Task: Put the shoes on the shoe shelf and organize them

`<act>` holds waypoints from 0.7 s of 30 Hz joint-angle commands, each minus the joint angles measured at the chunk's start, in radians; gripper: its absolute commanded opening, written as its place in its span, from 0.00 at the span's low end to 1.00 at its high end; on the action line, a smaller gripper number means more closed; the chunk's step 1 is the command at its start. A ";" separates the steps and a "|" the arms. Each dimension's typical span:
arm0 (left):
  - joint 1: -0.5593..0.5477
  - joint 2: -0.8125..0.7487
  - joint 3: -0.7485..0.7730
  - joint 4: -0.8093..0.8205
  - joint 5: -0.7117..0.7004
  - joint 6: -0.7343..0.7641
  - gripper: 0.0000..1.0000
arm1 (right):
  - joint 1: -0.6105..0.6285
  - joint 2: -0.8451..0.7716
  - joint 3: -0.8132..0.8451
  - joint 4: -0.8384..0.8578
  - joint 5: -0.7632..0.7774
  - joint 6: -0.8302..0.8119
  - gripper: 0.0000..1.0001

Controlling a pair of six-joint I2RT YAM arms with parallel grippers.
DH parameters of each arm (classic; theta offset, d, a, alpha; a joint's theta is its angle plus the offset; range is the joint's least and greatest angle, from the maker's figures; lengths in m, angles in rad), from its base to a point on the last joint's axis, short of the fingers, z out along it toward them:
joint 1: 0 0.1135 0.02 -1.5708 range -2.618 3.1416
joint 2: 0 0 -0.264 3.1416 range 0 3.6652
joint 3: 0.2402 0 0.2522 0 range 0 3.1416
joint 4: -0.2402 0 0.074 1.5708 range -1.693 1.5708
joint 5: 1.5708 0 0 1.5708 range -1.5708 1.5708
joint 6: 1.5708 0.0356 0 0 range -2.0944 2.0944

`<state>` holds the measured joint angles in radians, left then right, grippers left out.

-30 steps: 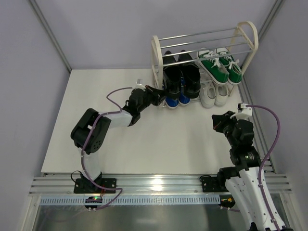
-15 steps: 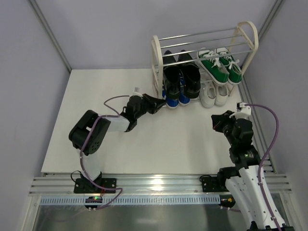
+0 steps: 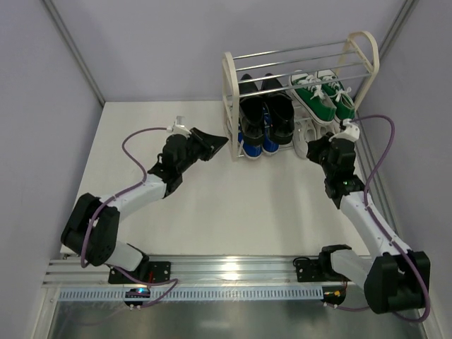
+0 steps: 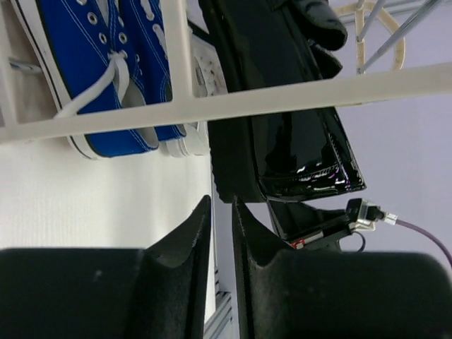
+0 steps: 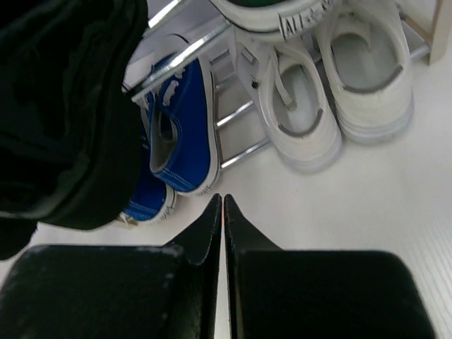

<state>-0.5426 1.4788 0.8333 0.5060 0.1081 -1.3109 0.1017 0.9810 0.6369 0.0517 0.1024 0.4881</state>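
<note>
The shoe shelf (image 3: 230, 85) stands at the back of the table. Glossy black shoes (image 3: 267, 107) and green sneakers (image 3: 321, 97) rest on its rods, above blue sneakers (image 3: 258, 145) and white sneakers (image 3: 319, 141). My left gripper (image 3: 222, 140) hovers just left of the shelf's cream side frame (image 4: 212, 106), open by a narrow gap and holding nothing (image 4: 222, 206). Past that frame the left wrist sees the blue sneakers (image 4: 106, 78) and a black shoe (image 4: 289, 127). My right gripper (image 3: 309, 147) is shut and empty (image 5: 223, 200), just in front of the white sneakers (image 5: 304, 106) and a blue sneaker (image 5: 183, 134).
Chrome rods (image 3: 296, 53) at the shelf's top carry nothing. A metal rail (image 3: 226, 272) runs along the near table edge by the arm bases. Grey walls enclose the table on three sides. A purple cable (image 3: 385, 152) loops off the right wrist.
The left arm has drawn back left from the shelf's lower tier and its jaws have parted slightly. The right arm has reached forward to the front of the white sneakers.
</note>
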 commanded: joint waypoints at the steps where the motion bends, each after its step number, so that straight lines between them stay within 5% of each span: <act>1: 0.033 -0.040 0.015 -0.089 -0.021 0.075 0.16 | -0.005 0.109 0.137 0.238 -0.019 0.000 0.04; 7: 0.061 -0.097 -0.031 -0.096 -0.016 0.087 0.10 | -0.010 0.251 0.236 0.336 -0.053 -0.040 0.04; 15: 0.081 -0.156 -0.059 -0.121 -0.010 0.105 0.06 | -0.007 0.459 0.342 0.402 -0.482 0.079 0.04; 21: 0.096 -0.175 -0.074 -0.121 -0.005 0.105 0.04 | 0.026 0.508 0.360 0.454 -0.653 0.132 0.04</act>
<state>-0.4549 1.3293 0.7639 0.3820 0.1020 -1.2266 0.0841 1.4776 0.9516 0.4187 -0.3355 0.5579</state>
